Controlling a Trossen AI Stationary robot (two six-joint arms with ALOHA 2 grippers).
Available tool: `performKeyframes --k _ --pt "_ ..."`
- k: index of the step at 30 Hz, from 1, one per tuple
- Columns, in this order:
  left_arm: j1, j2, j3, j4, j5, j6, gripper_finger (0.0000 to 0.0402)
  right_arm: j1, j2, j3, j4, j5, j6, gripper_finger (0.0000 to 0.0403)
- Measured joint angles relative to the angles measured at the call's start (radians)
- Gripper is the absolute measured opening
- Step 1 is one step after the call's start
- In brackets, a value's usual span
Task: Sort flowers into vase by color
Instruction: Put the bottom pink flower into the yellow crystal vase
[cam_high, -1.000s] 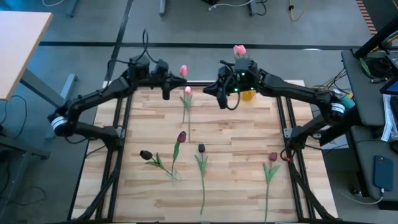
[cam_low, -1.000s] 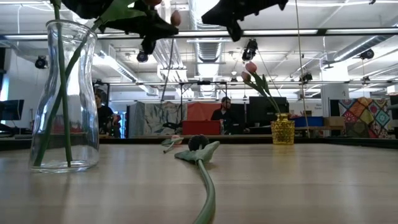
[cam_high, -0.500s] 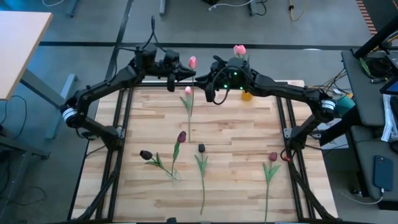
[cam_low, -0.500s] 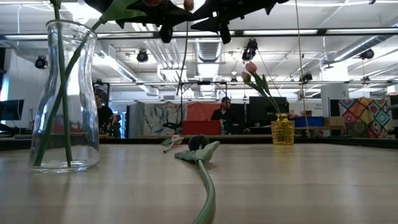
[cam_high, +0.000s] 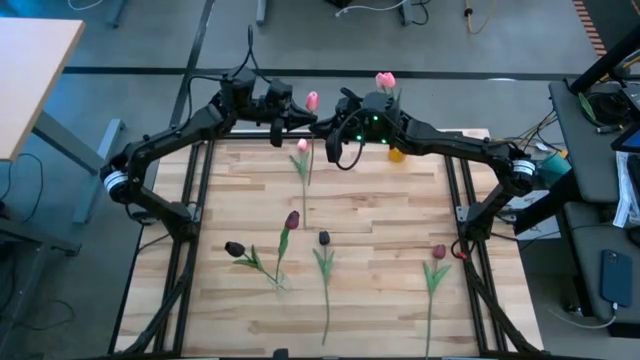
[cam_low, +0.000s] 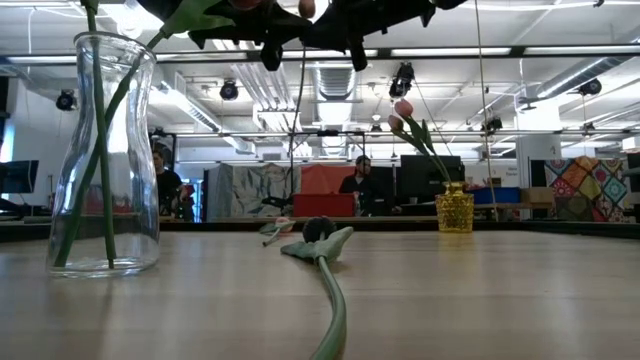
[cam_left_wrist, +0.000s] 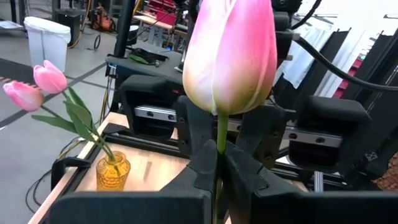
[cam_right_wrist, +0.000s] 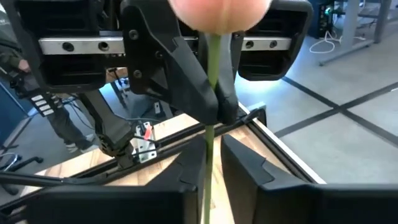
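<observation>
pink tulip (cam_left_wrist: 230, 53) | thin stem clamped in left tool (cam_left_wrist: 217, 180) | right tool (cam_right_wrist: 208, 177) apart around stem

We see a light wooden desk (cam_high: 380, 215) in a black frame. At ten o'clock sits another desk's corner (cam_high: 30, 70). Behind, a white bin (cam_left_wrist: 46, 37) and seated people (cam_low: 360, 185).

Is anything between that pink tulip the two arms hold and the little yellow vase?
Yes, the right tool. The pink tulip sits pinched by the left tool, with the right tool around its stem; the yellow vase stands just beyond the right arm.
</observation>
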Motion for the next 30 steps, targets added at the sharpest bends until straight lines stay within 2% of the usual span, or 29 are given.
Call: performKeyframes --k 3,13,19,24,30 --pt "0.0 0.0 0.0 0.002 -0.004 -0.028 0.0003 0.0 -0.001 0.0 0.007 -0.001 -0.016 0.0015" --pt "0.004 0.0 0.0 -0.003 0.001 -0.067 0.0072 -0.008 -0.072 -0.001 -0.039 0.097 -0.108 0.0009" --pt "0.004 -0.001 0.0 -0.029 0.005 -0.065 0.0113 -0.043 -0.177 -0.005 -0.204 0.22 -0.193 0.0009" --pt "0.004 -0.002 -0.004 -0.037 0.004 -0.051 0.0117 -0.084 -0.285 -0.054 -0.299 0.288 -0.27 0.0009" --pt "0.004 -0.002 -0.004 -0.036 0.003 -0.051 0.0108 -0.154 -0.429 -0.222 -0.306 0.343 -0.3 0.0009"
